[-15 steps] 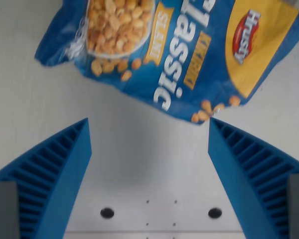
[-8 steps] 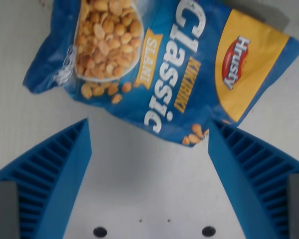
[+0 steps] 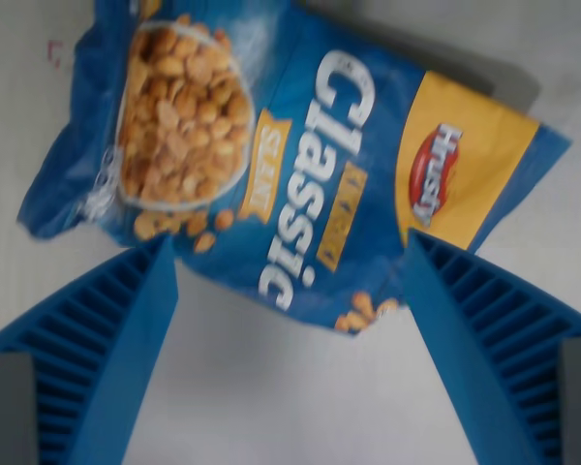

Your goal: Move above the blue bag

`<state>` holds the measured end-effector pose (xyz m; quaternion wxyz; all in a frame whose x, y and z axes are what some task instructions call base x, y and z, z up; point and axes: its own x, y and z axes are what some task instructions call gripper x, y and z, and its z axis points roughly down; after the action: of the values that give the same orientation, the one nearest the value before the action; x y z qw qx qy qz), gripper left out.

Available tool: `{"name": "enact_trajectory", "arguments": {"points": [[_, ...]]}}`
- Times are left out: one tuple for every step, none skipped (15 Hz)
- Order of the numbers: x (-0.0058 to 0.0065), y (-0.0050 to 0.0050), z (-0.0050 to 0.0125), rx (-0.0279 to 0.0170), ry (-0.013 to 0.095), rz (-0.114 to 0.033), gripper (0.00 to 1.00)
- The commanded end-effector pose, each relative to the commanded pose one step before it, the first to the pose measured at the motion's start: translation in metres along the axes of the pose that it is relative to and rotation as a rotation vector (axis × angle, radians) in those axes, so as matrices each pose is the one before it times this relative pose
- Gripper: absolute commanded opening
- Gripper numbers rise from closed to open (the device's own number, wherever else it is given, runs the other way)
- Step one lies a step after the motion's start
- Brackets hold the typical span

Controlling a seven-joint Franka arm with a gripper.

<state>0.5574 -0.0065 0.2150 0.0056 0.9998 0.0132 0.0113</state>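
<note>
The blue bag (image 3: 300, 184) of peanuts lies flat on the white table, filling the upper half of the wrist view. It shows a bowl of peanuts, the word "Classic" and a yellow corner with a red logo. My gripper (image 3: 289, 254) is open and empty, with its two blue ribbed fingers (image 3: 107, 339) at the lower left and lower right. The fingertips reach the bag's lower edge in the picture; the gap between them frames the bag's bottom rim. The bag's top runs out of frame.
The white table surface (image 3: 271, 407) shows below the bag, between the fingers. A small red mark (image 3: 54, 48) is on the table at the wrist view's upper left.
The camera has moved toward the bag: the whole scene has slid down the picture, the bag now fills more of the view, and the table's two dark holes have left the frame.
</note>
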Motion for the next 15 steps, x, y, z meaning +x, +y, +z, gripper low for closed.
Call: {"name": "enact_trajectory", "arguments": {"points": [[0.01366, 0.00599, 0.00358, 0.02059, -0.0148, -0.0070, 1.00], [0.00224, 0.00114, 0.00131, 0.00185, 0.0022, 0.0011, 1.00], [0.00205, 0.00110, 0.00125, 0.00158, 0.0017, 0.0004, 1.00], [0.00188, 0.00106, 0.00117, 0.00151, 0.0020, 0.0000, 1.00], [0.00173, 0.00103, 0.00112, 0.00109, 0.0010, 0.0002, 1.00], [0.00158, 0.00099, 0.00106, 0.00093, 0.0015, 0.0001, 1.00], [0.00145, 0.00093, 0.00099, 0.00125, 0.0021, -0.0001, 1.00], [0.00137, 0.00085, 0.00091, 0.00126, 0.0013, -0.0010, 1.00], [0.00127, 0.00075, 0.00085, 0.00109, 0.0008, -0.0010, 1.00], [0.00117, 0.00068, 0.00080, 0.00121, 0.0011, -0.0010, 1.00], [0.00107, 0.00060, 0.00072, 0.00107, 0.0002, -0.0011, 1.00], [0.00092, 0.00052, 0.00064, 0.00101, 0.0004, -0.0003, 1.00], [0.00081, 0.00047, 0.00055, 0.00070, -0.0004, -0.0006, 1.00], [0.00074, 0.00042, 0.00045, 0.00054, -0.0010, -0.0004, 1.00], [0.00068, 0.00037, 0.00034, 0.00063, -0.0020, -0.0004, 1.00]]}}
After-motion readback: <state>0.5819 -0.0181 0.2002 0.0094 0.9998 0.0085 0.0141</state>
